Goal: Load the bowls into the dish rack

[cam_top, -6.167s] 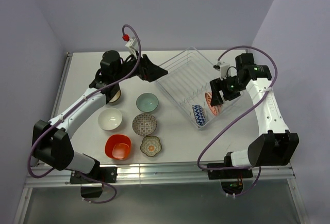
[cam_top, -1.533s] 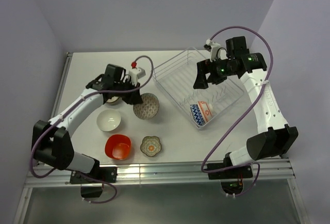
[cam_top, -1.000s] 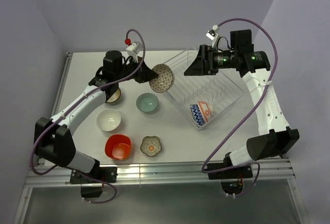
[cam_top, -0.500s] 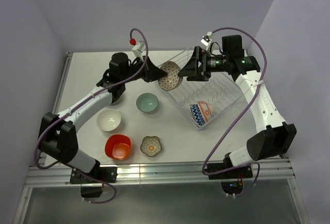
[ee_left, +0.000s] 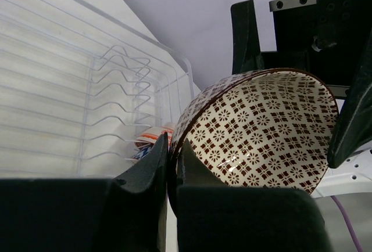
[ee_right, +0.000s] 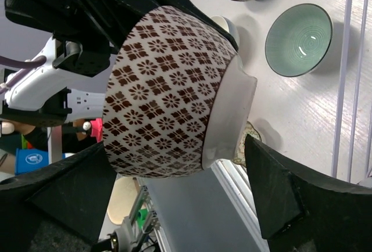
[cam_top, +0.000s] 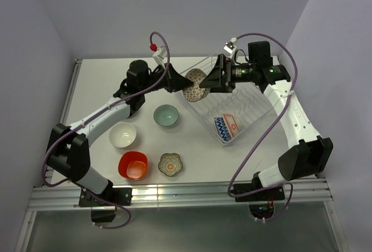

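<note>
Handover in progress. My left end effector (ee_left: pixel 172 154) is pinched narrow on the rim of the grey-brown patterned bowl (cam_top: pixel 195 85), one finger inside the wall and one outside, holding the bowl on edge in the air above the left corner of the dish rack (cam_top: pixel 256 104). A few seconds ago this bowl was down on the desk (cam_top: pixel 197 153) among the others. I have since lifted it, turned it on its side and carried it across to the rack. Over the same interval my right end effector (cam_top: pixel 211 80) has swung away from the rack interior to meet it. It now stands wide, a finger on either side of the bowl's outer wall. The right wrist view shows a gap at each finger, so I judge no contact yet. Meaning for the task: the bowl is changing arms, and the slotting falls to the right one. The next step calls for the right to close on the body before the left lets go of the rim. Risk: releasing early would drop the bowl onto the wires. Already in the rack, standing on edge at its near end: the blue zigzag bowl (cam_top: pixel 224 129) and the orange patterned bowl (cam_top: pixel 233 122), touching. On the desk and not yet loaded: teal bowl (cam_top: pixel 166 115), white bowl (cam_top: pixel 123 135), orange-red bowl (cam_top: pixel 133 165), flower-shaped bowl (cam_top: pixel 170 164).
</note>
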Controlling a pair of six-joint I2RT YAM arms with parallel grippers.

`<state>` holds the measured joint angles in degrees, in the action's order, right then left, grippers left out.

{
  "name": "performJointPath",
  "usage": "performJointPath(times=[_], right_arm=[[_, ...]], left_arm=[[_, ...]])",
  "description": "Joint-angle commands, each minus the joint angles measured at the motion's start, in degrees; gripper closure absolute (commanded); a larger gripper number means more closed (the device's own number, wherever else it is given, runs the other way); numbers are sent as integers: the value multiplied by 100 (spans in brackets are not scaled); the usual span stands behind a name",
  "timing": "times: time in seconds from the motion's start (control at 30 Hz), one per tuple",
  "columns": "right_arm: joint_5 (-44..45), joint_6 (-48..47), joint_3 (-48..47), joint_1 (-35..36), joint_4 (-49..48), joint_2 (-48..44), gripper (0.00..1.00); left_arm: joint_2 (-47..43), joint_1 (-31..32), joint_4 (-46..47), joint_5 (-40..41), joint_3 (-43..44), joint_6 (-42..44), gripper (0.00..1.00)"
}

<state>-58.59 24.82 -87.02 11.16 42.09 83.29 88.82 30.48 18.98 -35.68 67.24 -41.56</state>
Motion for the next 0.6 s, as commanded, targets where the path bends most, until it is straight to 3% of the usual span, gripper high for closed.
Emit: performJointPath(times=[0.0,0.13,0.23,0.27,0.3,0.47,0.57], right_arm=[[-249,93,-60,53,-350,-120,12],[-346,120,-69,44,-429,-111,38],[-408,181,-69,36,-499,-111,70],[-434,199,-87,36,-534,-111,91],[-452,181,-165,9,-509,-102,100],[-539,23,-482,-193,-271,-41,100],[-557,-29,-491,-351,-210,-67,100]], left_arm=[[-75,81,651,-141,228,-212,100],[-57,116,642,-158,254,-212,100],[-40,125,616,-176,254,-186,100],[-48,125,581,-193,263,-186,100],[-49,125,476,-202,272,-142,99],[-154,125,220,-272,246,78,86],[-180,116,106,-282,193,96,66]])
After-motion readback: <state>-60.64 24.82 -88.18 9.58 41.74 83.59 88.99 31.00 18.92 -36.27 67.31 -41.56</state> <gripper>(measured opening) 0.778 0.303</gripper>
